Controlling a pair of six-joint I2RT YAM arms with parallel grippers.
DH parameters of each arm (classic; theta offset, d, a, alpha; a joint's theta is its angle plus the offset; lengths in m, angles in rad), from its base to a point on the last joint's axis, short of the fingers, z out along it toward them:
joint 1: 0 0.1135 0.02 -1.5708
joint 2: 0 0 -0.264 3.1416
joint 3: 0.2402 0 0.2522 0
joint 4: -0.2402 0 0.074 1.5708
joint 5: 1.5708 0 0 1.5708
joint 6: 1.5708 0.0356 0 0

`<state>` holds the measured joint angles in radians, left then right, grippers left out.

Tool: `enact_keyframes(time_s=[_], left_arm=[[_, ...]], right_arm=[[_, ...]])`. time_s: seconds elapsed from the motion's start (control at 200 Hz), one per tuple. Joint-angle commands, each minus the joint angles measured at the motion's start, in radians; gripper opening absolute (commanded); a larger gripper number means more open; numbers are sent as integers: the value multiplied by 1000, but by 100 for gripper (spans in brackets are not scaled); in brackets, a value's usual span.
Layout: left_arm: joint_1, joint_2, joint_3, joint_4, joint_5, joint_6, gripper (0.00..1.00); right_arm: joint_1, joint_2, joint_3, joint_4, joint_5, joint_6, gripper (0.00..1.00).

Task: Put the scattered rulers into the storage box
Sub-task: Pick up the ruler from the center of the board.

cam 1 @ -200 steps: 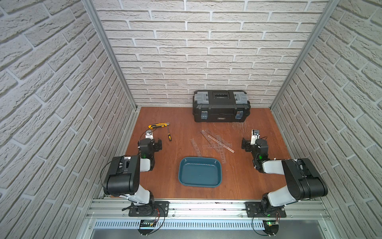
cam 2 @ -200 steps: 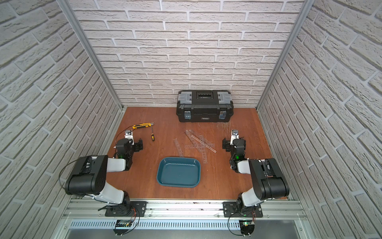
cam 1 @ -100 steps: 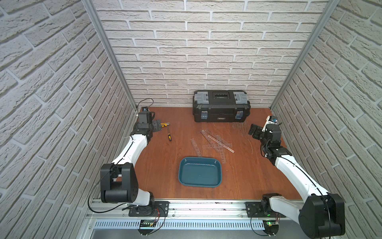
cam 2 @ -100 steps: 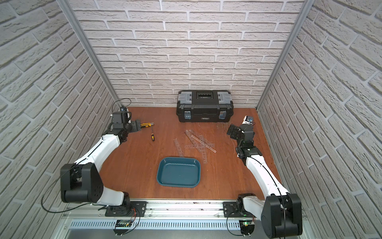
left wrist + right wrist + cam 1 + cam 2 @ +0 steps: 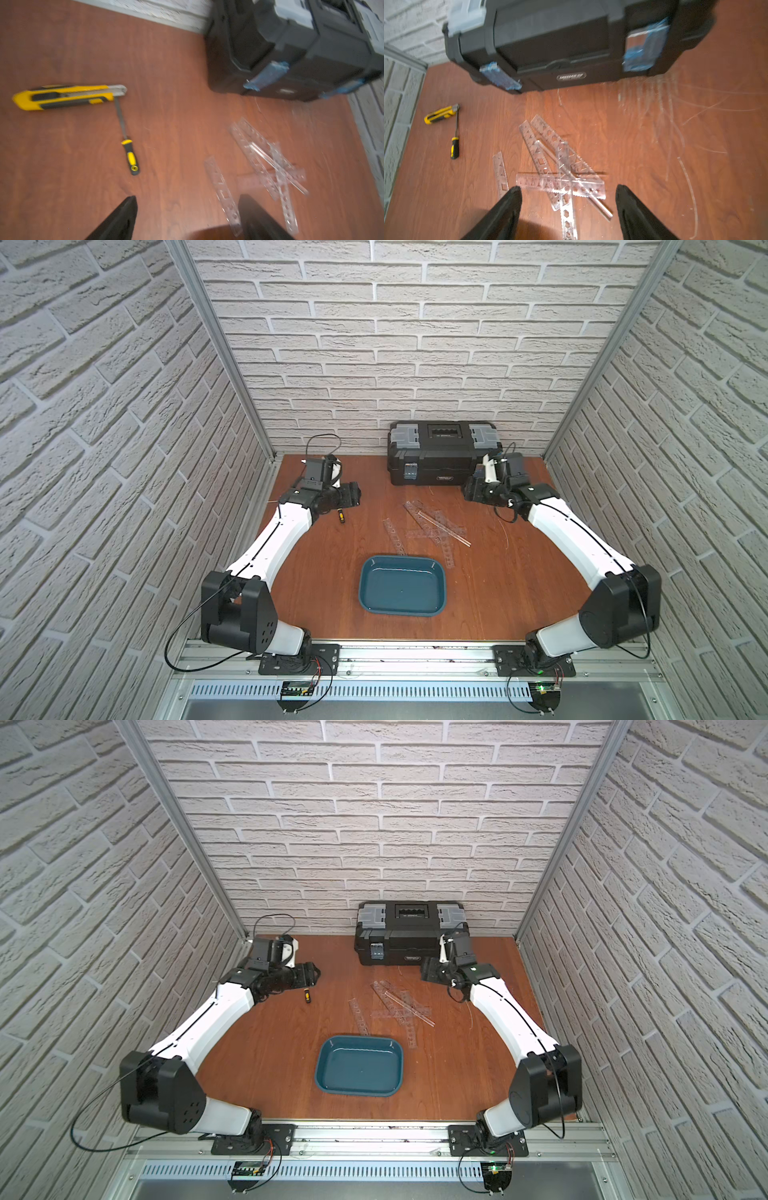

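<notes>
1. So, 1 brown table (image 5: 316, 597) holds everything.
2. 1 black toolbox (image 5: 442, 460) sits at the back wall.
3. 1 teal storage box (image 5: 402, 587) sits near the front, with its long side going left to right.
4. 2 grippers: the left gripper (image 5: 187, 199) and the right gripper (image 5: 569, 189) both have their fingers spread and hold nothing.
5. About 6 clear rulers (image 5: 432, 526) lie on the table between the toolbox and the storage box. 1 lies alone, pointing back to front. The others cross in a pile.
6. 1 yellow knife (image 5: 68, 96).
7. 1 small screwdriver (image 5: 129, 155).
</notes>
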<state>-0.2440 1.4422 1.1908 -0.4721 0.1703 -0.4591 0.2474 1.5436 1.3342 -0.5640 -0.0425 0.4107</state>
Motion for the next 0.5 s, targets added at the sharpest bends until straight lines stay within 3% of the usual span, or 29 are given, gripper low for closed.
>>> enact_keyframes(time_s=[0.0,0.285,0.495], left_arm=[[-56,-26,-39,5,48,-43,81],[-118,-45,-110,30,44,-78,79],[-118,-77,-149,33,35,-81,79]], right_arm=[[82,102,73,-112,53,-37,73],[160,350,216,-154,84,-38,66],[179,427,259,-179,149,-45,68]])
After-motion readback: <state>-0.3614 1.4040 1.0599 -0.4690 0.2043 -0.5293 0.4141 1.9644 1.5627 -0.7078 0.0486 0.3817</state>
